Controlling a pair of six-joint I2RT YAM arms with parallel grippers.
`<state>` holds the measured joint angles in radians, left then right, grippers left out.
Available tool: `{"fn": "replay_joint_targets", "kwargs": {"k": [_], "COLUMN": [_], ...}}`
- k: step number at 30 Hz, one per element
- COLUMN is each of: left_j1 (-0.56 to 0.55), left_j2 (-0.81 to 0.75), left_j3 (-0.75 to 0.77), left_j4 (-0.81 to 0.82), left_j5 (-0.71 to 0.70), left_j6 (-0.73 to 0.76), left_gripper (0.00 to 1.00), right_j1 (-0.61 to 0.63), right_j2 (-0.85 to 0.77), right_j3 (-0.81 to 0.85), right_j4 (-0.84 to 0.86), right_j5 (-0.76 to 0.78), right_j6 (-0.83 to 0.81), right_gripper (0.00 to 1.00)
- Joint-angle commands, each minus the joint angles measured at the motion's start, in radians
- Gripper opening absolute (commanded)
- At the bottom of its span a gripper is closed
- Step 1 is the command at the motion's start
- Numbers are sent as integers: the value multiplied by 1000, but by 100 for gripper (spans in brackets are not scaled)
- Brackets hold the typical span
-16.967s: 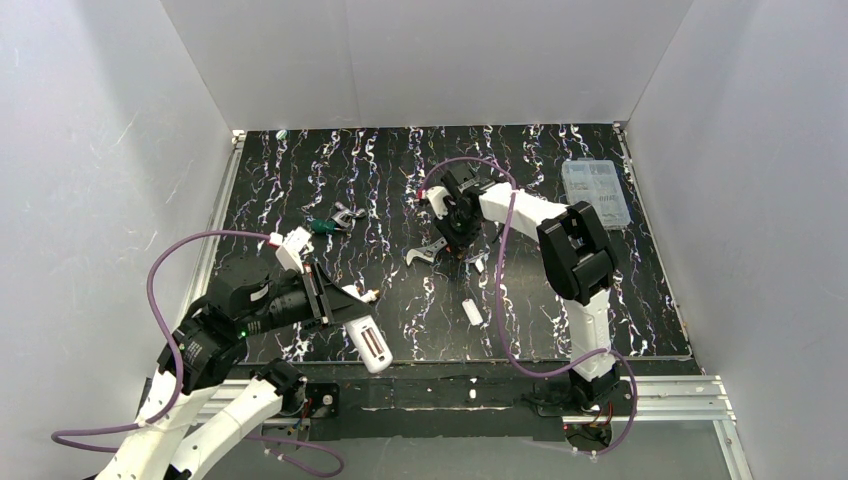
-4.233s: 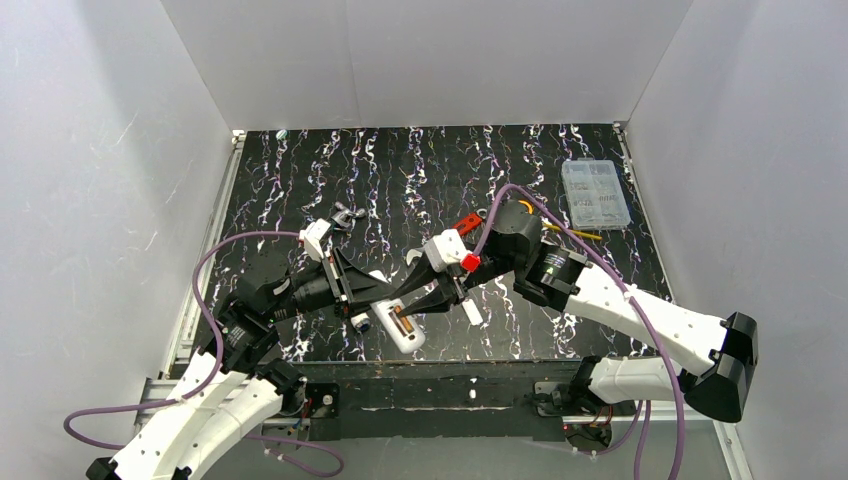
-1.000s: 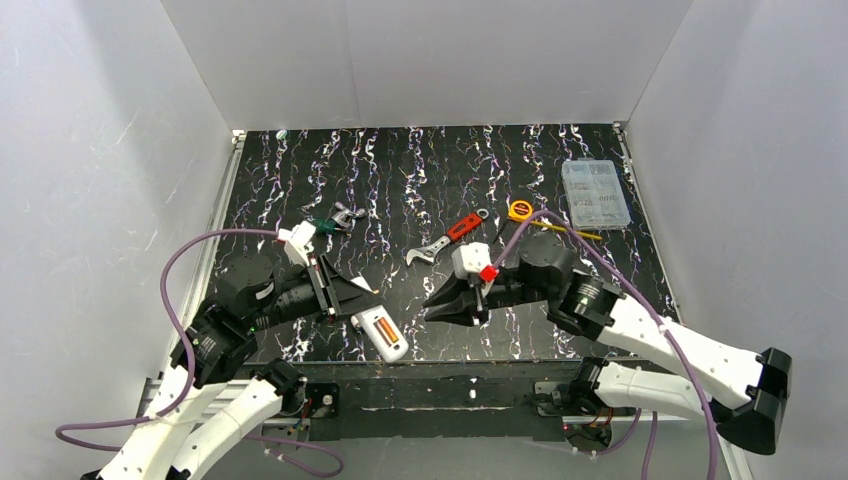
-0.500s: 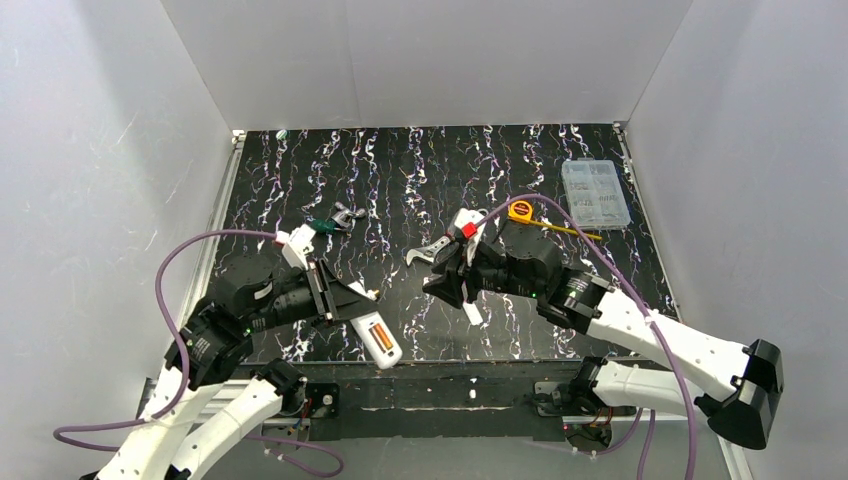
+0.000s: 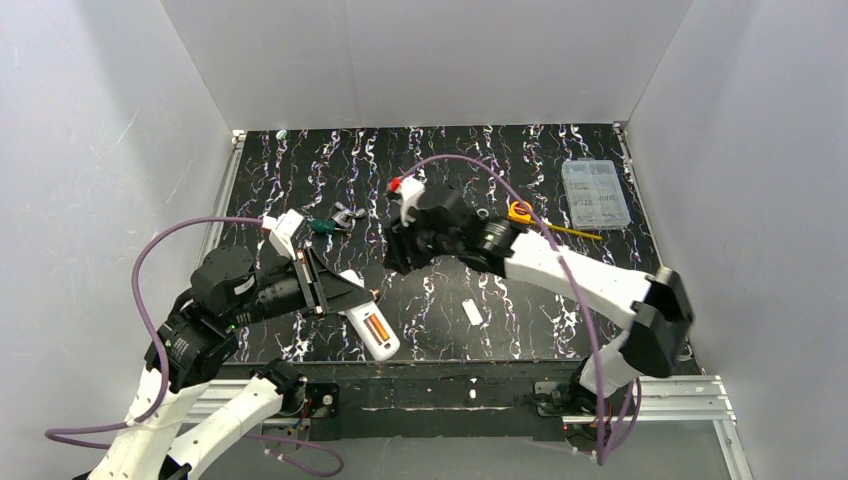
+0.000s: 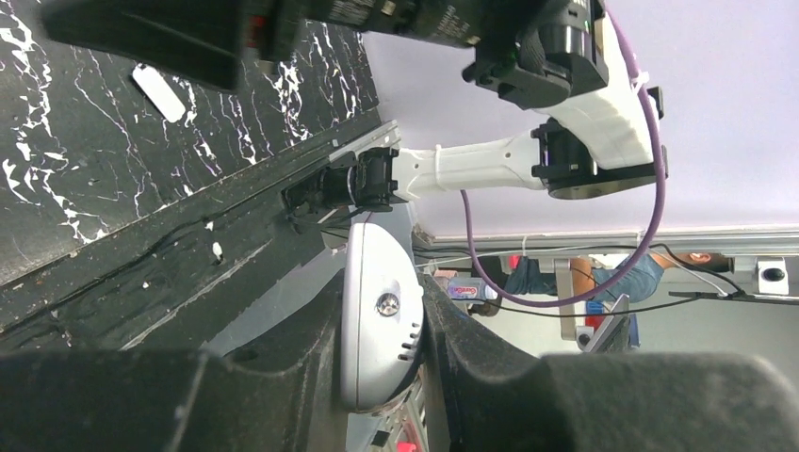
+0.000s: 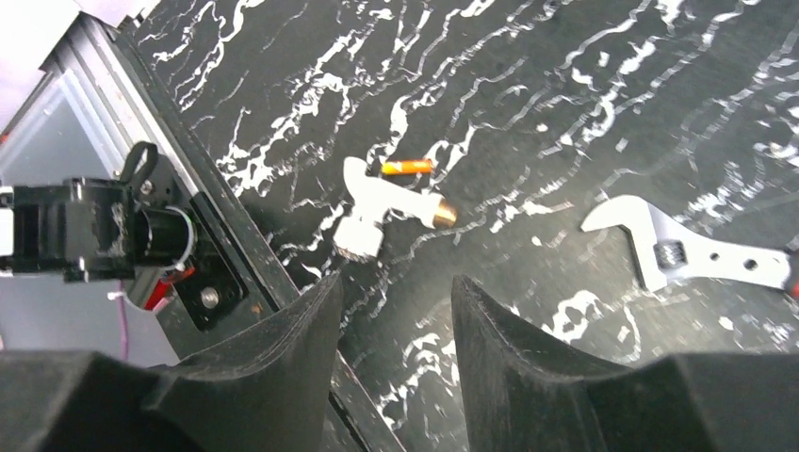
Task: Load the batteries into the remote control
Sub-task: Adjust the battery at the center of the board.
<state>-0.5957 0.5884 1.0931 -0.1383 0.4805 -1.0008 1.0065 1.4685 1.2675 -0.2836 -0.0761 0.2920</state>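
Note:
The white remote control (image 5: 365, 335) is held clear of the table at the near left, its open back facing up with one orange battery (image 5: 377, 328) in the recess. My left gripper (image 5: 338, 298) is shut on the remote's edges (image 6: 377, 282). Another orange battery (image 7: 407, 167) lies on the table beside a white tube-shaped tool (image 7: 377, 212). My right gripper (image 7: 396, 292) hangs above the table mid-left (image 5: 398, 258), open and empty, with that battery ahead of its fingertips.
A small white cover piece (image 5: 473, 312) lies near the front centre. An adjustable wrench (image 7: 697, 254) lies right of the tool. A yellow tape measure (image 5: 519, 211) and a clear parts box (image 5: 595, 192) sit at the back right, and a green-and-silver tool (image 5: 335, 220) at the back left.
My right arm has swung from the front centre back and to the left, and its jaws have opened wider. The left arm has shifted slightly left with the remote.

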Motion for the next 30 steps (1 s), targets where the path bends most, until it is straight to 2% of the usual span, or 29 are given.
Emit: {"fn": "replay_joint_targets", "kwargs": {"k": [1,6,8,17,21,30], "left_j1": [4,4,4,4,4,4], "left_j2": [8,6,-2,-28,-40,-63], "left_j3": [32,50,56,34,27,18], "left_j4": [40,34,17,12,10,-5], "left_j5": [44,57,54,50,48,40], "left_j6": [5,4,14,-2,-7,-14], "left_gripper": [0,0,0,0,0,0], "right_j1": [47,66,70,96,96,96], "right_j2": [198,431,492,640,708,831], "right_j3": [215,456,521,601,660,790], "right_j4": [-118,-223,-243,-276,-308,-404], "right_j5": [-24,-21,-34,-17,-24,30], "right_j6": [74,201,260,546,584,635], "right_gripper": [55,57,53,52,57,60]}}
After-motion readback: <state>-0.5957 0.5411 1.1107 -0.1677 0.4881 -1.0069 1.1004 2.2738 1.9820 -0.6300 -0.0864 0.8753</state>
